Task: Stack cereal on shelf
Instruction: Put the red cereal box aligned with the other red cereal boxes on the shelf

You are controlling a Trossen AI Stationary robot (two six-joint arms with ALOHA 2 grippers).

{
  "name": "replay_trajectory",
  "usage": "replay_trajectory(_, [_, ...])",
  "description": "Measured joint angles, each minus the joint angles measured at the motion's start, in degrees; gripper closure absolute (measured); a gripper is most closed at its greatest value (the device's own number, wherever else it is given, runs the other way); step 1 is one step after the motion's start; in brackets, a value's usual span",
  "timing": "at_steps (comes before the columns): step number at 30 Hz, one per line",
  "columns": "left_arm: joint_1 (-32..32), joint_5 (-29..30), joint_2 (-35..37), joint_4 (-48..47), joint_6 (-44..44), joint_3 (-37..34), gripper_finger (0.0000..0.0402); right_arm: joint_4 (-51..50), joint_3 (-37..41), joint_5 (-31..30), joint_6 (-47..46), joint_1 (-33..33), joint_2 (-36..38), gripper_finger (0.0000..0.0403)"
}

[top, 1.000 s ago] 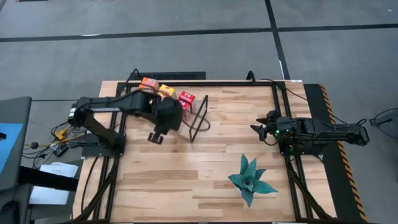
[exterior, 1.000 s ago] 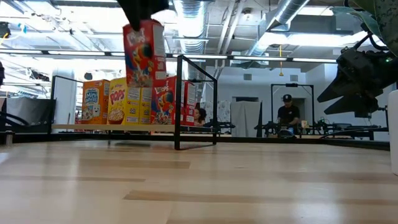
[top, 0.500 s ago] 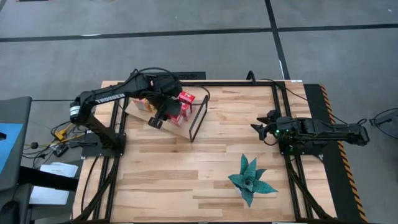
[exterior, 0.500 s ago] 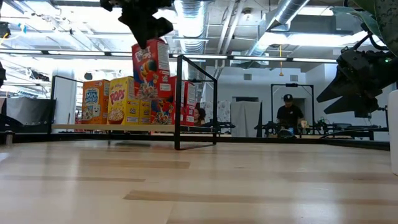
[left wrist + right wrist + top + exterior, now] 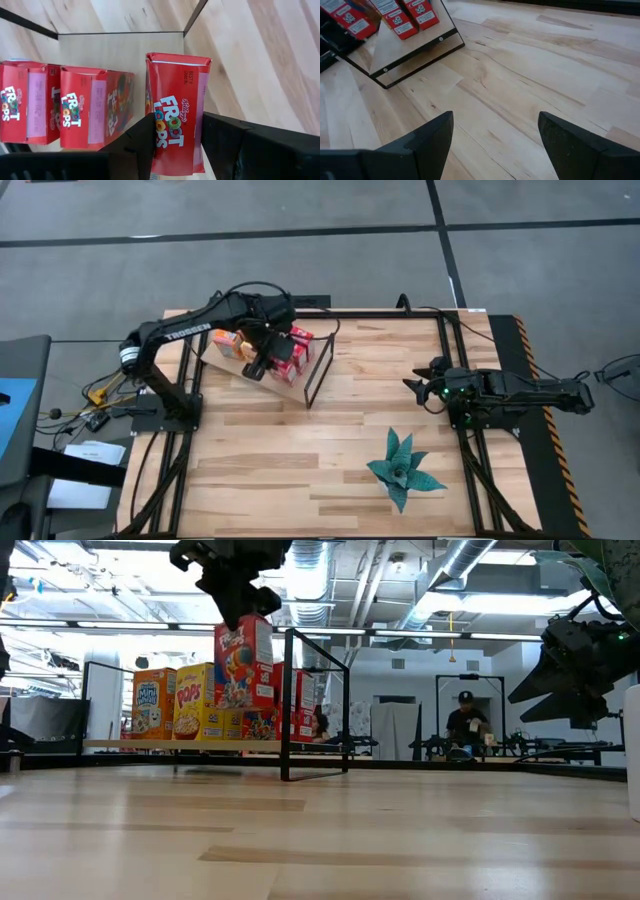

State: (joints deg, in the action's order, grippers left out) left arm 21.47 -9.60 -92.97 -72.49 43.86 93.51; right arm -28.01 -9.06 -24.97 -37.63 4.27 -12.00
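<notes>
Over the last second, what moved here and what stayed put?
The left gripper, still clamped on a red Froot Loops box, carried it from the table side over the shelf and down toward the boxes standing there. The right gripper stayed open and parked at the table's right edge.

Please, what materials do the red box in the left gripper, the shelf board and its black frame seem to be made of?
Red Froot Loops box, held in the left gripper: apparently thin cardboard with a glossy printed face; folded top flap visible.
Shelf board: likely light wood or laminate, matte, faint grain.
Black frame: probably thin metal rod, dark painted finish.
</notes>
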Motion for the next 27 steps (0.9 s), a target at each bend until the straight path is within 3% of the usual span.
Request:
replay_trajectory(5, [0.29, -0.14, -0.01, 0.03, -0.58, -0.01, 0.0272, 0.02, 0.0, 0.0, 0.0, 0.0, -0.01, 0.0086])
replay_trajectory(9, [0.27, 1.07, 0.13, 2.18, -1.01, -4.79, 0.0272, 0.07, 0.0, 0.0, 0.02, 0.0, 0.01, 0.0086])
replay_trajectory(14, [-0.89, 6.17, 0.48, 4.5, -0.95, -8.06, 0.0272, 0.13, 0.0, 0.0, 0.02, 0.0, -0.01, 0.0086])
replay_trajectory(27, [-1.44, 5.28, 0.52, 9.32, 0.01, -8.11, 0.0272, 0.15, 0.0, 0.0, -0.94, 0.0, -0.01, 0.0086])
